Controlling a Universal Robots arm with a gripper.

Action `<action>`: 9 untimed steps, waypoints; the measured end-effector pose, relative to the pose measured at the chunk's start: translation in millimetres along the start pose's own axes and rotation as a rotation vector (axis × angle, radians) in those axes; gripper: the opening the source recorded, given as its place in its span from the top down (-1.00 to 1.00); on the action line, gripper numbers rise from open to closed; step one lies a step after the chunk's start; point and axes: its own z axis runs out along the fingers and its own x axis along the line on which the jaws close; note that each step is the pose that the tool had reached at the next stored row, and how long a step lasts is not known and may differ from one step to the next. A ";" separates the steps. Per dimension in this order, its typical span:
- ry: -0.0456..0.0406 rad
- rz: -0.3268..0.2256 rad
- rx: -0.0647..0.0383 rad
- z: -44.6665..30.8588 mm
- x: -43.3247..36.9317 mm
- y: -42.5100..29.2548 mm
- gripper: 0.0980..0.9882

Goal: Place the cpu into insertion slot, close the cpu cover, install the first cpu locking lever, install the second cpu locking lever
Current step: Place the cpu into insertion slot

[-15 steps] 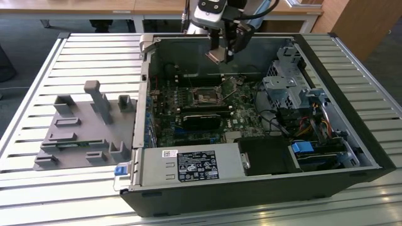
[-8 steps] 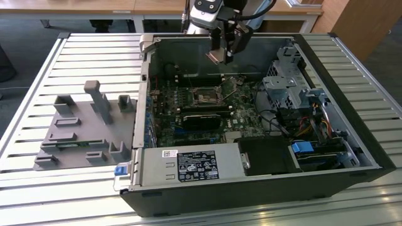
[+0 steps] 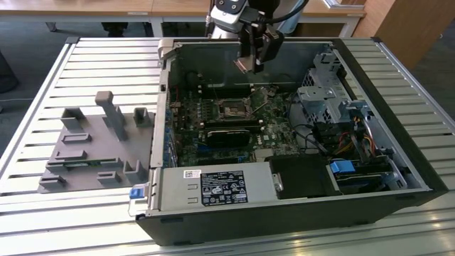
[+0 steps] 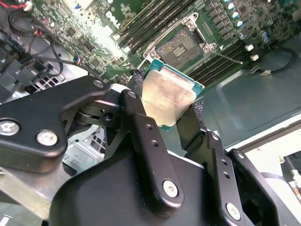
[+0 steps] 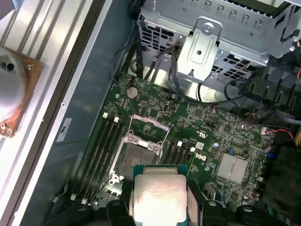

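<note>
**The cpu** (image 4: 170, 92) is a flat square chip with a silver top. It is clamped by two opposite edges in the gripper (image 4: 165, 104) and hangs above the socket (image 5: 136, 162), apart from it and not yet seated. In the second wrist view it sits at an angle to the socket's outline. The cover (image 5: 141, 139) stands open at the socket's right edge in the exterior view, and memory slots (image 5: 106, 141) run along both sides of the socket.

**Risks, as judged from this pose:**
- The chip may meet the socket skewed or off-centre and bend the contact pins, because of the angle between the two.
- The chip may slip or tip, because the grip holds only its thin edges.

**Writing:** faint print marks the cpu's top, and a white label (image 3: 221, 188) lies on the power supply (image 3: 213, 200), well away from the socket. Neither is transcribed here.
</note>
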 end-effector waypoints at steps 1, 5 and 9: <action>-0.0011 0.012 0.000 0.1 0.0 0.0 0.01; -0.0052 0.060 -0.001 0.6 0.0 0.0 0.01; -0.0095 0.113 -0.001 1.3 0.1 0.0 0.01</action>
